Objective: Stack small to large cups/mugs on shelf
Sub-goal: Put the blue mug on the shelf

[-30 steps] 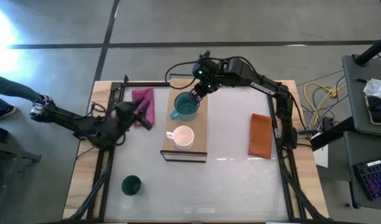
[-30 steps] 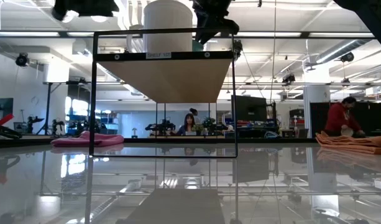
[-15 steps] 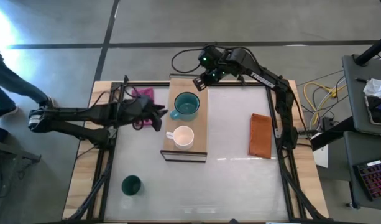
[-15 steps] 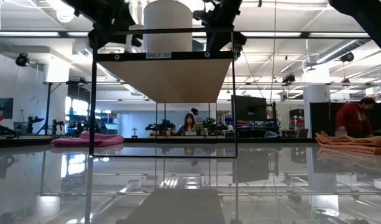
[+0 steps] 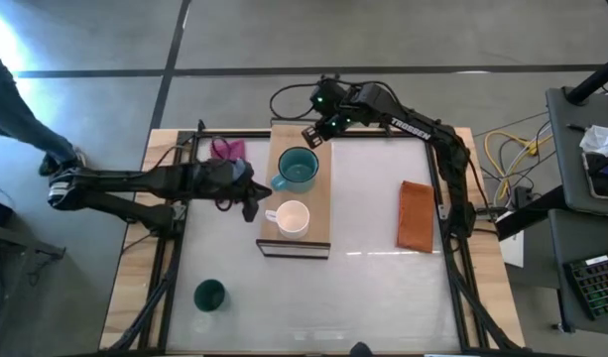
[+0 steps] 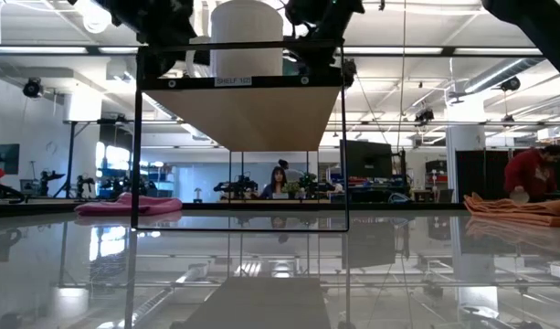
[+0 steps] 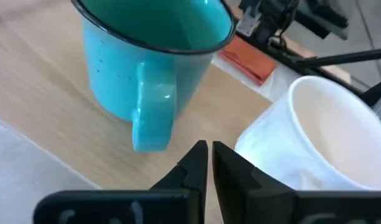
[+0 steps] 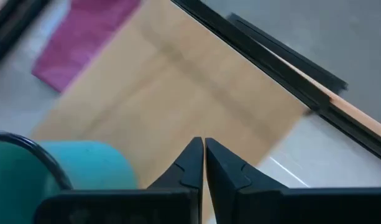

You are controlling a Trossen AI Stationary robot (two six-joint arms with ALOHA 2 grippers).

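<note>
The light-wood shelf (image 5: 318, 203) carries the teal mug (image 5: 299, 169) at its far half and the white mug (image 5: 293, 219) at its near half, both upright on their bases. The small dark green cup (image 5: 209, 295) stands on the table at the near left. My left gripper (image 5: 252, 208) is shut at the shelf's left edge, just beside the white mug's handle (image 5: 271, 214); its wrist view shows nothing between the fingers (image 7: 209, 152), with the teal mug (image 7: 153, 62) and the white mug (image 7: 321, 137) ahead. My right gripper (image 5: 314, 134) is shut over the shelf's far end (image 8: 178, 81).
A pink cloth (image 5: 227, 150) lies left of the shelf's far end, under my left arm. An orange cloth (image 5: 416, 216) lies at the table's right. A person's leg (image 5: 26, 109) shows beyond the left edge. The table's near middle is bare.
My left gripper has gone from over the pink cloth toward the right and the near edge, up to the white mug's handle side, and has shut. My right gripper has drawn back from the teal mug toward the far edge. Both mugs have stayed put.
</note>
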